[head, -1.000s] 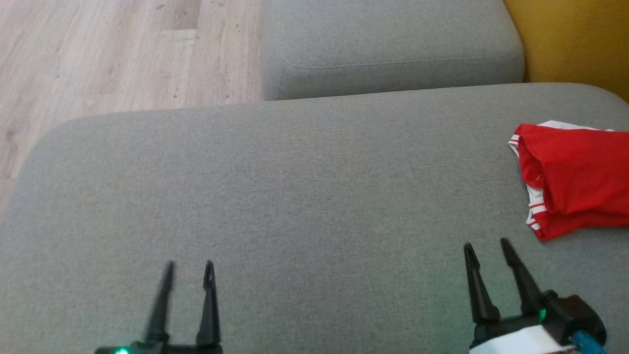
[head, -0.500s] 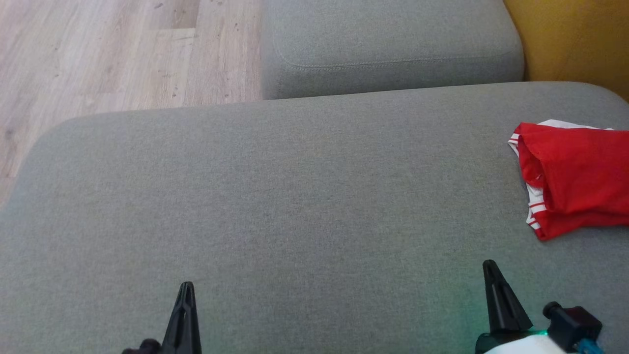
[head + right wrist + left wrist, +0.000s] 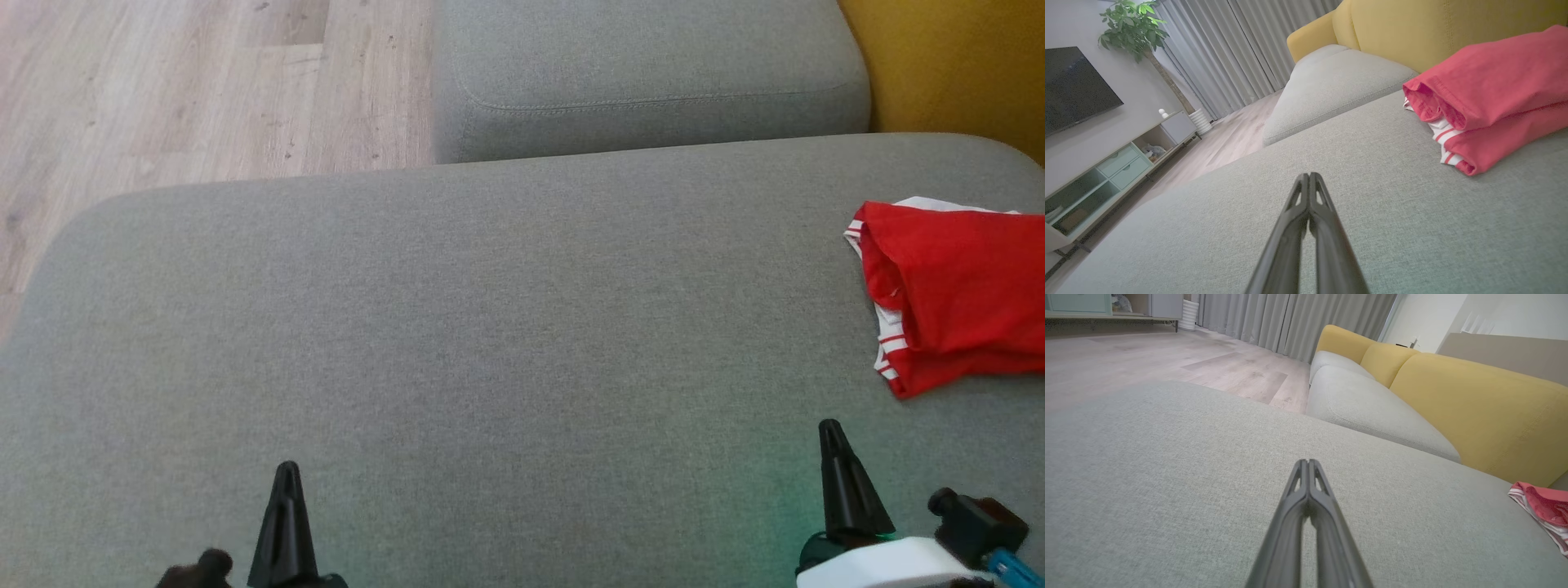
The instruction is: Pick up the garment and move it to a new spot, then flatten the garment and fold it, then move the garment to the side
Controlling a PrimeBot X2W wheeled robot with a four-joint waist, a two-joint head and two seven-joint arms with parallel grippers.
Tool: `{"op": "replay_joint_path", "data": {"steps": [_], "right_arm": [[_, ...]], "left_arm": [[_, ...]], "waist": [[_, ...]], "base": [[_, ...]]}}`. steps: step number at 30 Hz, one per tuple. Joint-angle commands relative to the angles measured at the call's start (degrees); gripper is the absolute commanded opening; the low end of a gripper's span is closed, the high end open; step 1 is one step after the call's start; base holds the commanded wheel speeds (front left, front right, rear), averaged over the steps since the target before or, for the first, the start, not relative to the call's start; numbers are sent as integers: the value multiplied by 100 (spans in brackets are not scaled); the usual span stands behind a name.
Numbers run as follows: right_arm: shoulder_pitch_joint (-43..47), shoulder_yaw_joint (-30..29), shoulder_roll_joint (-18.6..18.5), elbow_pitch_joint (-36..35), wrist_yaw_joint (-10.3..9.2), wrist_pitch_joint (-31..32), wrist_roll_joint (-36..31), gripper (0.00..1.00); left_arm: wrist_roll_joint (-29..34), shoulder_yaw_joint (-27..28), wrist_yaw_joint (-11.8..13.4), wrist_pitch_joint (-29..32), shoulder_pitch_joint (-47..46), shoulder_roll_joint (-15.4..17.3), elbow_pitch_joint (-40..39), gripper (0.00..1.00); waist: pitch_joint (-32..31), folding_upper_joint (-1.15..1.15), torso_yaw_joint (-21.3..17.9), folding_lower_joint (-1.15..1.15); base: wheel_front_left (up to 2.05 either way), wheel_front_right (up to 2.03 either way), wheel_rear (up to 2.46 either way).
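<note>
Sofa seat (image 3: 490,327), right edge: red garment (image 3: 955,302) folded, maybe a bit loosely. Left gripper (image 3: 286,474) and right gripper (image 3: 831,431) pressed together, empty. Looks like final step; just retreat.

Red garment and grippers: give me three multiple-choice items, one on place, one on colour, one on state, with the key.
1. Where does the garment lie?
A. On the wooden floor
B. On the grey seat cushion, far right in the head view
C. On the television cabinet

2. What colour are the stripes on its trim?
A. White
B. Blue
C. Black

3. How do the left gripper and right gripper stand?
A. Both wide open
B. Right shut on the garment
C. Both shut, holding nothing

Key: 1 B, it rests on the cushion at the head view's right; 2 A, white bands show at its red edge; 3 C, each wrist view shows the jaws pressed together, empty.
</note>
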Motion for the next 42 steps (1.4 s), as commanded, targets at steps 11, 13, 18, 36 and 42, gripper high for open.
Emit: {"op": "replay_joint_path", "data": {"steps": [11,13,18,36,42], "right_arm": [[-386,-88,-123,-112,-1,163,885,0],[-412,-101,-127,-103,-1,192,1025,0],[-478,-136,-137,-80,-1,264,1374,0],[-714,-273,-163,5,-2,538,2619,0],[-806,-331,-169,39,-2,648,3097,0]], "left_arm": [[-884,198,-139,167,-430,94,-57,0],[-1027,220,-158,195,-459,98,-42,0],[-1383,277,-207,268,-530,107,-4,0],[-2651,495,-380,542,-791,129,149,0],[-3138,585,-447,653,-894,133,210,0]], "waist": [[19,0,-8,0],[22,0,-9,0],[31,0,-13,0],[61,0,-25,0],[72,0,-30,0]], "base": [[0,0,0],[0,0,0],[0,0,0],[0,0,0],[0,0,0]]}}
